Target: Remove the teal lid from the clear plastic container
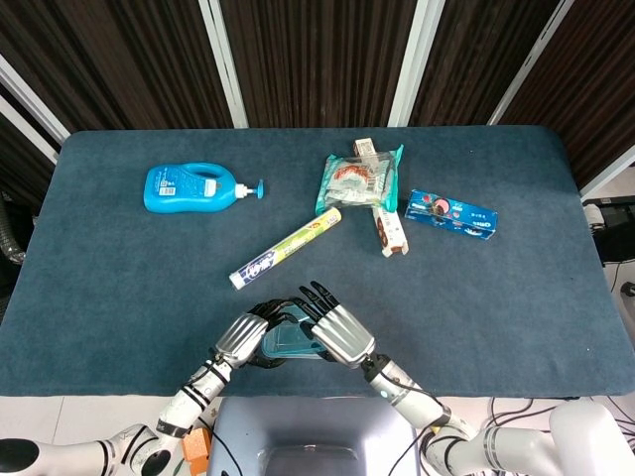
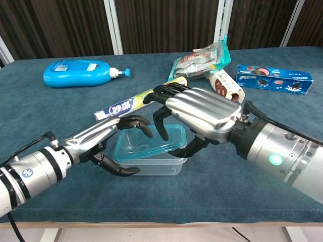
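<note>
From the head view, the clear plastic container (image 1: 283, 342) sits at the near edge of the dark blue table (image 1: 119, 288), mostly covered by the two hands: the left hand (image 1: 248, 335) grips its left side and the right hand (image 1: 335, 330) arches over its right side. Farther back lie a blue pump bottle (image 1: 190, 187), a long wrapped roll (image 1: 286, 248), a snack bag (image 1: 355, 181), a small brown packet (image 1: 390, 230) and a blue cookie box (image 1: 452, 214). From the chest view, the left hand (image 2: 113, 140) holds the container (image 2: 149, 164) with fingers curled over the far left rim and thumb against the wall, while the right hand (image 2: 194, 118) pinches the teal lid (image 2: 151, 142) — fingers over its top, thumb under its right edge — and the lid's right side is tilted up off the rim, its left side low on the container.
</note>
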{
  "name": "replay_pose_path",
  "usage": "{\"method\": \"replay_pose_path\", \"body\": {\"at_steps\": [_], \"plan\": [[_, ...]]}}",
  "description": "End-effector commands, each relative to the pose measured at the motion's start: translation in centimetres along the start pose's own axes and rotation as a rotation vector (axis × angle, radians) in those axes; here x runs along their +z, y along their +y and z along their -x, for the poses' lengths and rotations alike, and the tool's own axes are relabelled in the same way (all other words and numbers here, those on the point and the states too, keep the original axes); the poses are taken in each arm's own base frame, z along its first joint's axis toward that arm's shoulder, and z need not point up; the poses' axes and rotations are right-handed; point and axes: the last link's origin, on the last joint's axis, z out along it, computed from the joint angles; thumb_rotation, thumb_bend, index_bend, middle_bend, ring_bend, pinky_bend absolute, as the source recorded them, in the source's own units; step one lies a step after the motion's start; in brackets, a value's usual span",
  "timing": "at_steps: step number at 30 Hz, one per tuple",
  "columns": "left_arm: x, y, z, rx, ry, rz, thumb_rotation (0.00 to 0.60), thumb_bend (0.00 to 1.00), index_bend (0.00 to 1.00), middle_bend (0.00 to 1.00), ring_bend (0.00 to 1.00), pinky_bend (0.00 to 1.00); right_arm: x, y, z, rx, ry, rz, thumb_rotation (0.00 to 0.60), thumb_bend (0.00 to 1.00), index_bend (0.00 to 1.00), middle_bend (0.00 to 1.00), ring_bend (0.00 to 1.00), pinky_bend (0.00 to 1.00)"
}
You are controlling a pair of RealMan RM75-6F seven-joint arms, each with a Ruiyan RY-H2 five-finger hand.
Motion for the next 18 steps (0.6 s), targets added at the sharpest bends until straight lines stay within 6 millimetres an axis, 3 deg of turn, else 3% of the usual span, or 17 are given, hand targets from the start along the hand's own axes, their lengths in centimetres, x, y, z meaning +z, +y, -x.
{"method": "replay_pose_path", "body": {"at_steps": [1, 2, 6, 7, 10, 18], "plan": [[-0.1, 0.1, 0.0, -0.033, -0.008, 0.005, 0.600, 0.27, 0.49, 0.48, 0.51, 0.58, -0.2, 0.0, 0.1, -0.012, -0.001, -0.011, 0.600, 0.44, 0.70, 0.17, 0.02, 0.00], [-0.2, 0.2, 0.0, -0.048, -0.016, 0.009, 0.600, 0.27, 0.45, 0.45, 0.47, 0.55, -0.3, 0.0, 0.1, -0.015, -0.003, -0.012, 0.600, 0.46, 0.72, 0.18, 0.03, 0.00], [-0.3, 0.5, -0.1, -0.116, -0.021, 0.025, 0.600, 0.27, 0.07, 0.16, 0.11, 0.24, -0.5, 0.1, 0.1, -0.017, -0.005, -0.015, 0.600, 0.54, 0.73, 0.19, 0.04, 0.00], [-0.2, 0.6, -0.1, -0.148, -0.015, 0.026, 0.600, 0.27, 0.03, 0.11, 0.06, 0.19, -0.5, 0.1, 0.1, -0.018, -0.003, -0.015, 0.600, 0.55, 0.74, 0.19, 0.04, 0.00], [-0.2, 0.7, -0.6, -0.206, 0.018, 0.037, 0.600, 0.27, 0.00, 0.00, 0.00, 0.06, -0.6, 0.1, 0.0, -0.019, 0.005, -0.017, 0.600, 0.57, 0.73, 0.19, 0.03, 0.00], [-0.3, 0.8, -1.3, -0.287, 0.059, 0.070, 0.600, 0.26, 0.00, 0.00, 0.00, 0.00, -0.9, -0.1, 0.0, -0.022, 0.012, -0.032, 0.600, 0.59, 0.73, 0.19, 0.04, 0.00]]}}
